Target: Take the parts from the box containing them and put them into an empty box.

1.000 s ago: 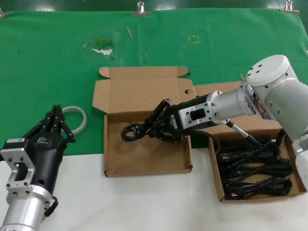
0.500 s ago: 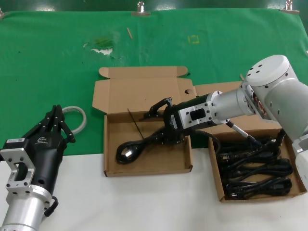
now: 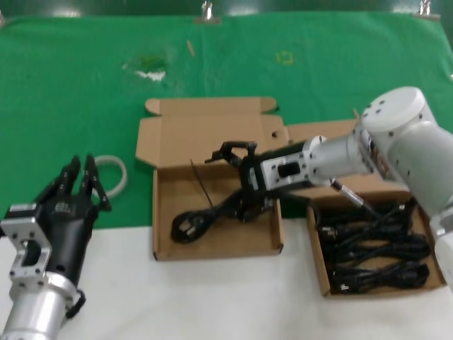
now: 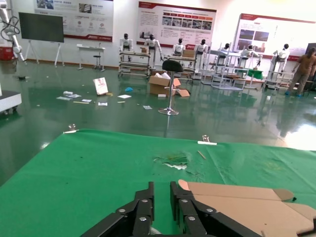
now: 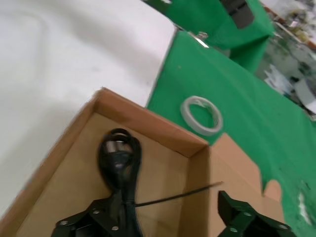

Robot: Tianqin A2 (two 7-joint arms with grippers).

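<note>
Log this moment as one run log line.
right gripper: open above box holding one cord | cord: released on its floor | left gripper: parked, slightly open

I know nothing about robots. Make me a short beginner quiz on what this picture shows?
1. True or false: the right claw is open above the left-hand box.
2. Which box holds more black cords: A, the left-hand one, or B, the right-hand box?
3. What pale ring lies on the green cloth beside the left claw?

Key: 1 true, its cord lies on the box floor. 2 B. 3 a roll of tape.
</note>
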